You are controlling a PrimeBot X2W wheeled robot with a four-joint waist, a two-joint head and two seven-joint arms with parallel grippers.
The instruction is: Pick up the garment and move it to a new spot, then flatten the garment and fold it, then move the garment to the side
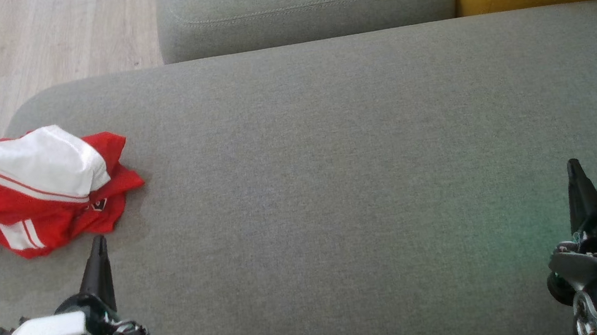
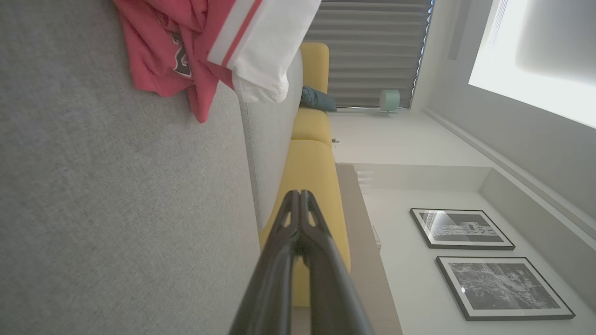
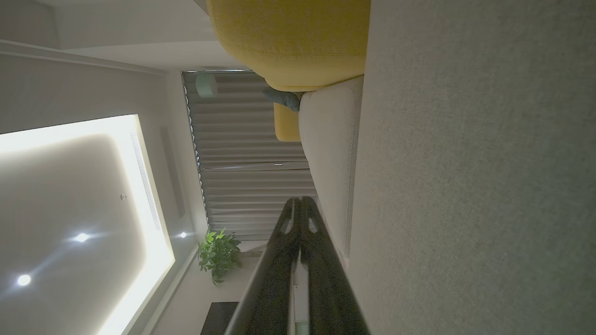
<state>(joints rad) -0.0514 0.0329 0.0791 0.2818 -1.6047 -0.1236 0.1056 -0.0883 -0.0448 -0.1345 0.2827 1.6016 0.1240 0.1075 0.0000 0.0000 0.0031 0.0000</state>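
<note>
On the sofa seat [image 1: 331, 158], the garment [image 1: 34, 189] lies far left (overhanging the edge). Just before it sits the left pincer [image 1: 98, 242].

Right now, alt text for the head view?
A crumpled red-and-white garment lies at the left end of a grey sofa seat. The left gripper, jaws shut, points toward it from just below; the right gripper, jaws shut, sits at lower right.

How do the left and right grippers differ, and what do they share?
The left gripper sits close to the crumpled garment, apart from it; the right gripper sits far across the sofa. The left gripper's tip leans slightly right, the right gripper's left. Both are shut, empty.
</note>
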